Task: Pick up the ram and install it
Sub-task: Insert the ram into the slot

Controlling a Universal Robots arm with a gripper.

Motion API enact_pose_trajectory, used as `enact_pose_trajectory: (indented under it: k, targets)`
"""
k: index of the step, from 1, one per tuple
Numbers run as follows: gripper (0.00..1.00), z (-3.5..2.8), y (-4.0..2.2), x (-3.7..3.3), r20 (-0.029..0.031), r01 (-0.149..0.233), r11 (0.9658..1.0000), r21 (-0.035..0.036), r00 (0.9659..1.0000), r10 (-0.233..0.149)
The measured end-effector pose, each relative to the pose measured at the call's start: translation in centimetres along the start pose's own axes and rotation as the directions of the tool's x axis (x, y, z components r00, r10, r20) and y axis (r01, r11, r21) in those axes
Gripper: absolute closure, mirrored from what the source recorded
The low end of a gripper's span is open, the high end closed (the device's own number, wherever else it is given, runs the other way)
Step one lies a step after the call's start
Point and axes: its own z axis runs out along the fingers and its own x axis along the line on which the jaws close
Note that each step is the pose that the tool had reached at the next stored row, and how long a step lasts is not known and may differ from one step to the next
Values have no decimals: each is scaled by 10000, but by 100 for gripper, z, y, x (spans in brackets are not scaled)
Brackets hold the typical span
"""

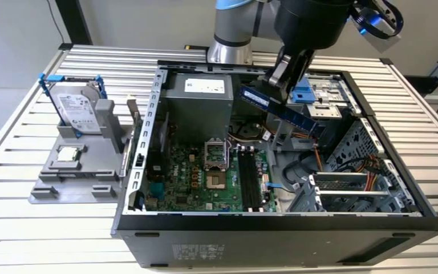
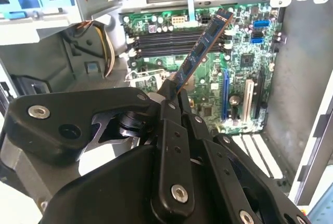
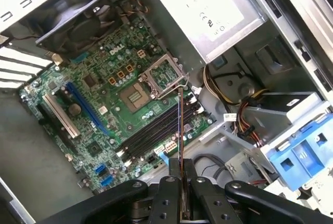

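Ram (image 1: 286,112), dark blue stick, clamped near its middle by closed gripper (image 1: 274,84), held tilted in air over open computer case (image 1: 137,149); gripped part hidden between fingers (image 2: 171,130), arm (image 1: 234,28) cut off above. Black memory slots (image 1: 248,177) on green motherboard (image 1: 192,174) lie below, apart from it. Hard drive (image 1: 78,108) stands in grey holder (image 1: 67,165) on worktop (image 1: 13,228), beside case.

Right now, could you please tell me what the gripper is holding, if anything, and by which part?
The gripper holds the ram near its middle; both ends of the stick jut out free above the open computer case.
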Motion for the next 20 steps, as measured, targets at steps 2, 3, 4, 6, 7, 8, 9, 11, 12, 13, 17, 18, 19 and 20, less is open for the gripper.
enact_pose_trajectory:
  k: [2,3,4,6,7,8,9,11,12,13,17,18,19,20]
  targets:
    - [100,0,-1,2,7,-222,9998,7,9998,222]
    - [100,0,-2,2,11,-336,9994,11,9994,336]
    - [100,0,-3,3,15,-452,9990,14,9990,452]
    - [100,0,-4,5,24,-680,9977,21,9977,680]
    - [100,0,-5,6,28,-802,9968,25,9968,802]
    - [100,0,-5,7,32,-909,9959,28,9959,909]
    - [100,0,-6,8,36,-1023,9947,31,9947,1023]
    - [100,0,-8,10,45,-1250,9922,38,9922,1250]
    - [100,-1,-9,11,49,-1356,9908,41,9908,1356]
    - [100,-1,-10,12,54,-1474,9891,44,9891,1473]
    - [100,-1,-11,14,71,-1948,9808,57,9808,1948]
    - [100,-1,-11,14,77,-2073,9783,60,9783,2072]
    - [100,-1,-11,14,81,-2199,9755,63,9755,2199]
    - [100,-1,-12,14,86,-2320,9727,67,9727,2319]
